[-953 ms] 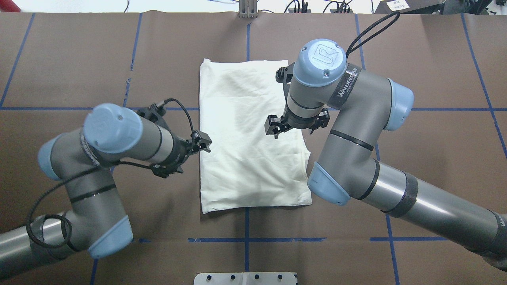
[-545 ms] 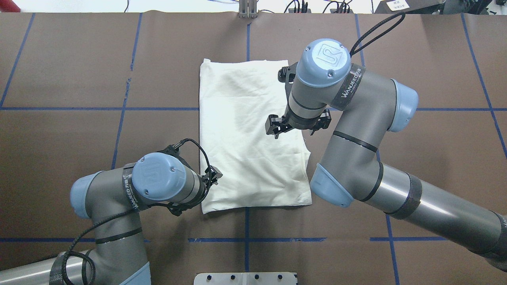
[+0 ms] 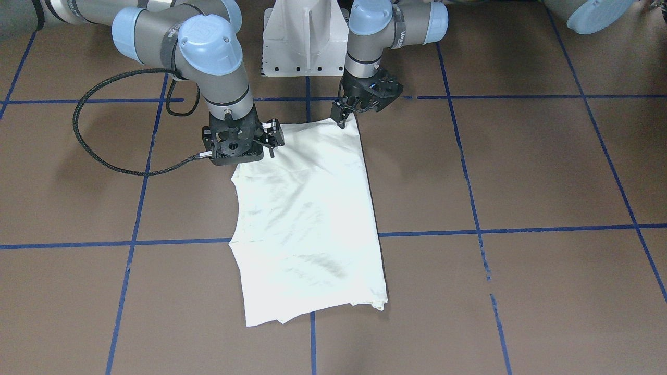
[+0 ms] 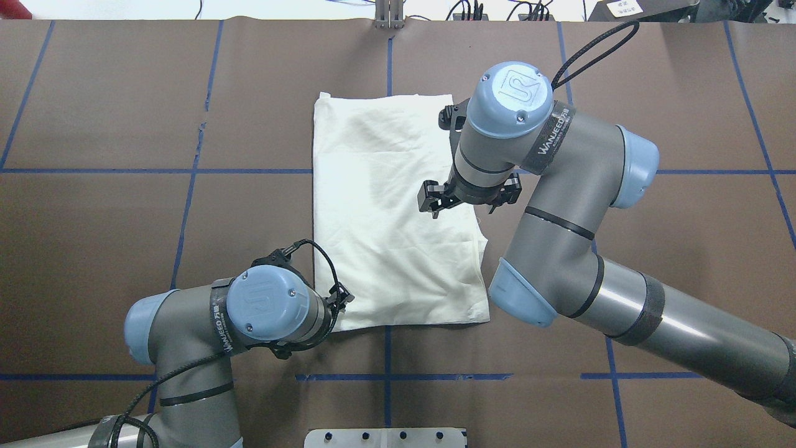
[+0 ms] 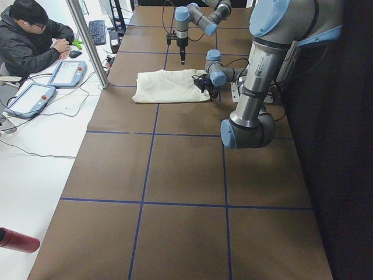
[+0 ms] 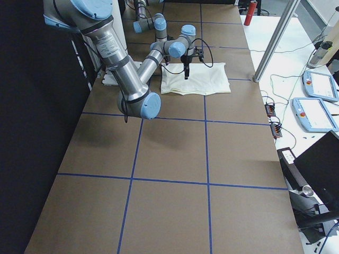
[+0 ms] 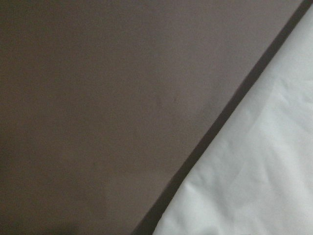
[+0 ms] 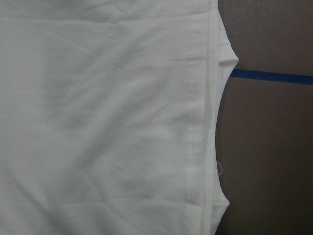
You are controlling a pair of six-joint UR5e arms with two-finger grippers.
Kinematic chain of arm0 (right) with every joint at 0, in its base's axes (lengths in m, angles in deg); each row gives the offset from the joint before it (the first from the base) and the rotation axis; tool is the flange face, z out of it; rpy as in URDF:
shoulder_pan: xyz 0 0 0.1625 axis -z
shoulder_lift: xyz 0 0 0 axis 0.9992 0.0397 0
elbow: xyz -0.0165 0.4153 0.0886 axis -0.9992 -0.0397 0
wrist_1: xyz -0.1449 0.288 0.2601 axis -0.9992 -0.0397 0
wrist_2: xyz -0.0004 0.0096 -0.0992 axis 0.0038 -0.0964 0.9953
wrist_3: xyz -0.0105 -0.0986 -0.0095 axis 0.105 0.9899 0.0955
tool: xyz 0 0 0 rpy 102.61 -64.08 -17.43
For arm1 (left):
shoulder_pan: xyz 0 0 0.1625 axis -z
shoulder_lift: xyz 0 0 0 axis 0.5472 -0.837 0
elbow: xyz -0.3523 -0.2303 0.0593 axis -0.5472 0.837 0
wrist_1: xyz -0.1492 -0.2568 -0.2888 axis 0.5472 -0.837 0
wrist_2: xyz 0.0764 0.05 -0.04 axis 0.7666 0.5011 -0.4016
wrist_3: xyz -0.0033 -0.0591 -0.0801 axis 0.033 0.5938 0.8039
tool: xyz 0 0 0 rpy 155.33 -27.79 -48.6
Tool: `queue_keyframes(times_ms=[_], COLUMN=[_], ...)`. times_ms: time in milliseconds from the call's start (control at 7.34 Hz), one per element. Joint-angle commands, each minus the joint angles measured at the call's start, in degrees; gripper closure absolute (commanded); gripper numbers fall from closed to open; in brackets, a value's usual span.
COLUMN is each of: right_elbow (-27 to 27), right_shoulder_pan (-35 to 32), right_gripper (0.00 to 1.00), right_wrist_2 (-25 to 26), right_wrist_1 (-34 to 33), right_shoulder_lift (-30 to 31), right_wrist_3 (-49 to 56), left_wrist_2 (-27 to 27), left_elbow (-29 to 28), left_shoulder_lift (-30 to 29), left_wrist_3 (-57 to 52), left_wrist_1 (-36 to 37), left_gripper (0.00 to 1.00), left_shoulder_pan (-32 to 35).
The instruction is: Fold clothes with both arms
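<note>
Seen from overhead, your left gripper (image 4: 341, 297) sat low at the 7 o'clock corner of the T-shirt (image 4: 379, 218), at its edge. Its jaws were apart (its wrist camera showed only brown table and a cloth edge). The shirt lay at the centre of the table (image 4: 93, 218), folded into a tall rectangle with the plain cream side up. Your right gripper (image 4: 435, 200) hung over the 3 o'clock edge, its jaws also apart.

If you pinched only the top layer at that corner, the stack would likely peel apart. The right elbow, close by at 4 o'clock, might drag the uneven layered edge there. The 9 o'clock edge ran straight. Bare table lay open at 9 and 12 o'clock.
</note>
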Motion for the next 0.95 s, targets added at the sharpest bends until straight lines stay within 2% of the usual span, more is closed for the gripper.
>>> queue_keyframes(times_ms=[0,136,272,817], right_elbow=[0.0,0.0,0.0,0.0], right_shoulder_pan=[0.0,0.0,0.0,-0.1], right_gripper=[0.00,0.00,0.00,0.00], right_wrist_2=[0.0,0.0,0.0,0.0], right_wrist_1=[0.1,0.1,0.1,0.1], right_shoulder_lift=[0.0,0.1,0.1,0.1], right_wrist_3=[0.0,0.0,0.0,0.1], left_wrist_2=[0.0,0.0,0.0,0.2], left_elbow=[-0.4,-0.4,-0.5,-0.9], left_shoulder_lift=[-0.1,-0.2,-0.9,-0.7], left_wrist_3=[0.0,0.0,0.0,-0.7], left_wrist_1=[-0.1,-0.1,-0.1,-0.1], left_gripper=[0.11,0.18,0.20,0.23], left_shoulder_pan=[-0.8,-1.2,-1.2,0.1])
